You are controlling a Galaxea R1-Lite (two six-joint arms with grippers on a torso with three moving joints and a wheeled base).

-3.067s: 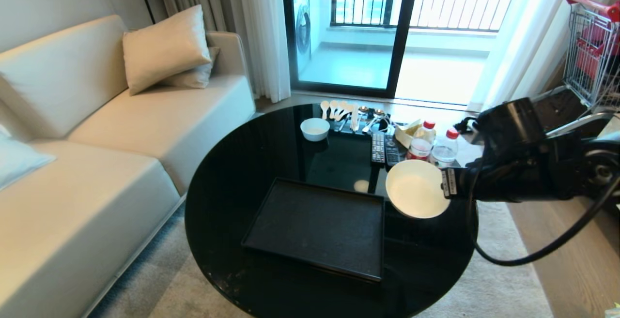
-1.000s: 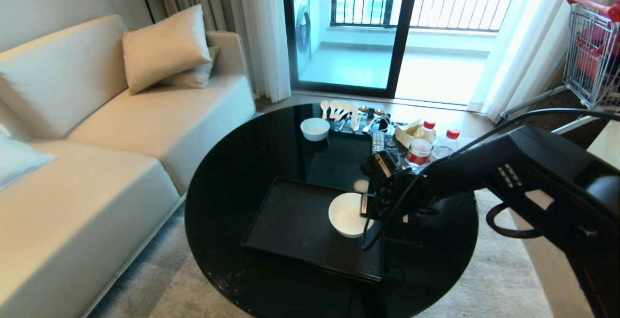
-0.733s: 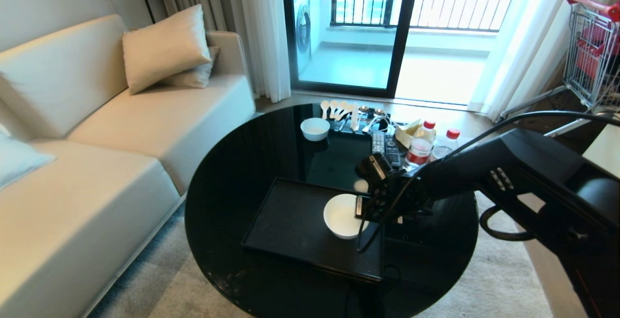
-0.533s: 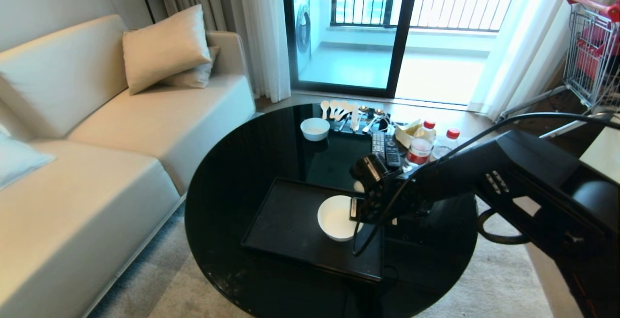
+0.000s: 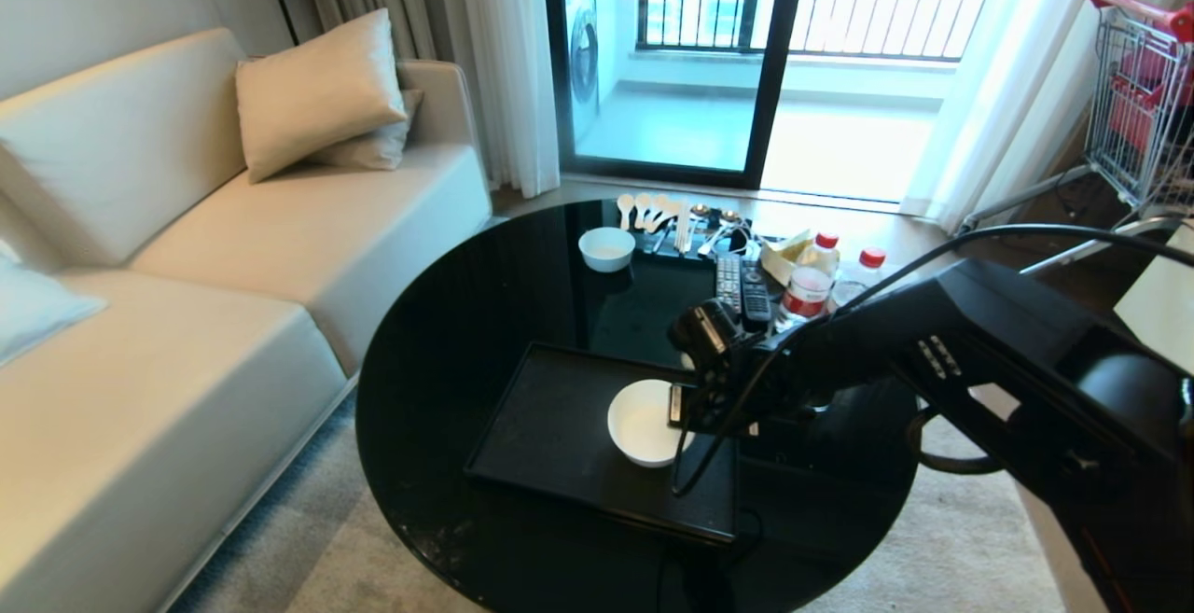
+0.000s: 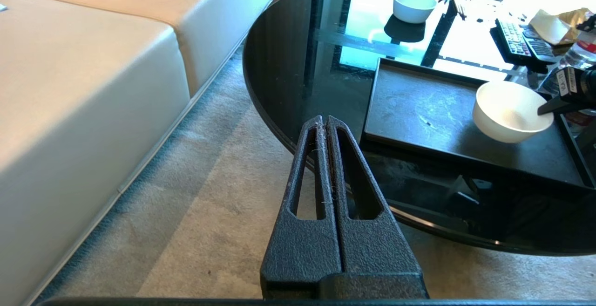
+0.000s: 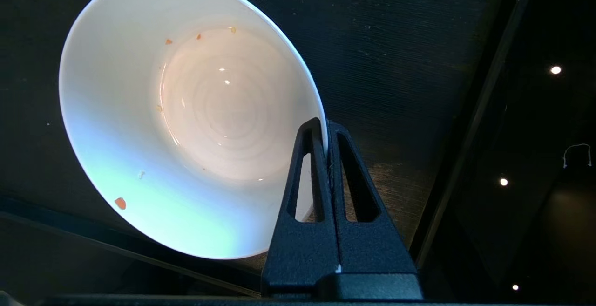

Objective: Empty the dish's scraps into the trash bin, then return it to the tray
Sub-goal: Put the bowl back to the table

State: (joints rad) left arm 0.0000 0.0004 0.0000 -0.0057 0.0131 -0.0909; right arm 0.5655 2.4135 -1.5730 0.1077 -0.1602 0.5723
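Setting: home living room | Evidence: cream leather sofa with matching cushions; round black glass coffee table; black remote controls; full-length white curtains; sliding glass balcony door

Daylight came thru the balcony door, blown out at the grille. Strong glare washed the far part of the glossy black table in left wrist view. Right wrist view was dim; ceiling-light reflections dotted the table, and the dish glowed w/ a bluish tint.
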